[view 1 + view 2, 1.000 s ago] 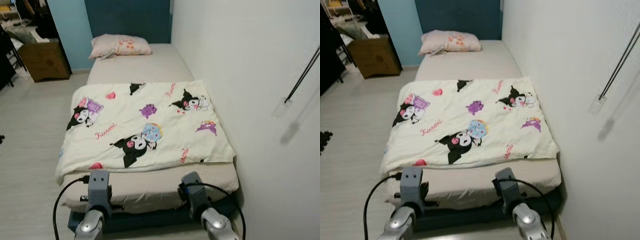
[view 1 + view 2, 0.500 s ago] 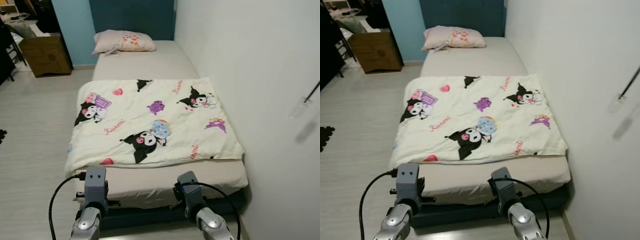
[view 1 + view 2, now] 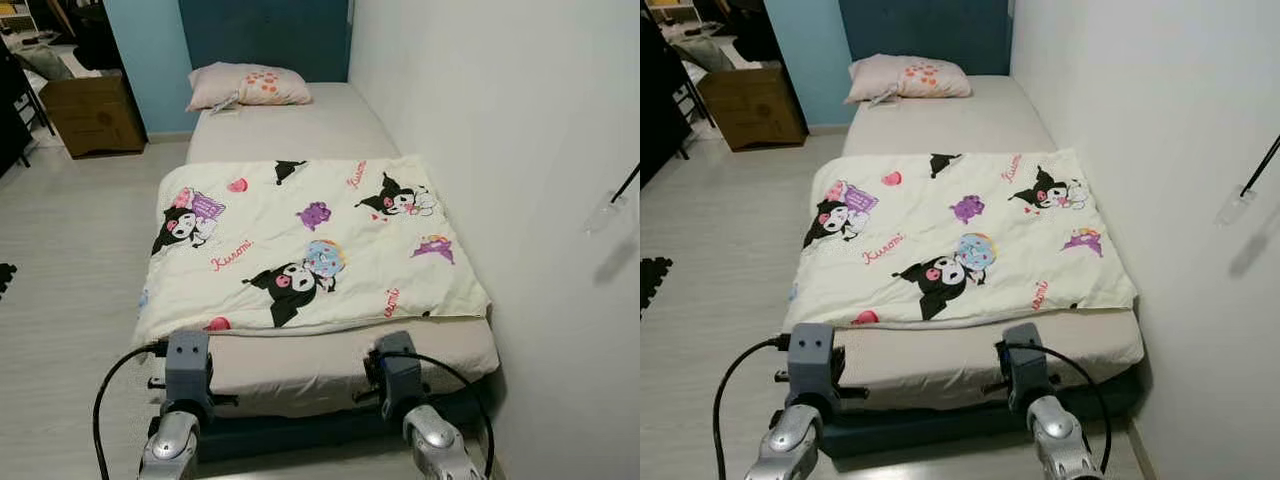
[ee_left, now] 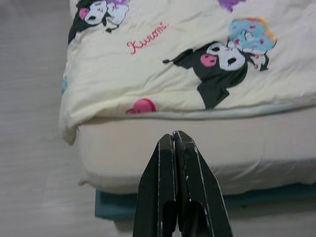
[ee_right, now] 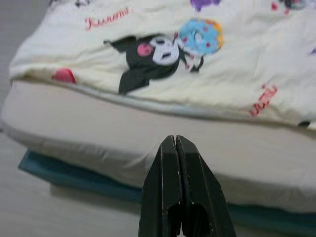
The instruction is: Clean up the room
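Pincer tips of both arms, left pincer (image 4: pixel 174 140) and right pincer (image 5: pixel 175 143), are pressed together, empty, near the bed's (image 3: pixel 330 365) foot; pinch the soft, light duvet (image 3: pixel 310 245) at its foot-end corners.

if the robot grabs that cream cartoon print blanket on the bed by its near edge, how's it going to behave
The cream cartoon-print blanket looks soft and puffy, so it will probably drape and sag rather than hold shape. Spread flat over the beige mattress, it would likely drag and bunch when pulled. Probably light. Both grippers, left and right, are shut and short of it.
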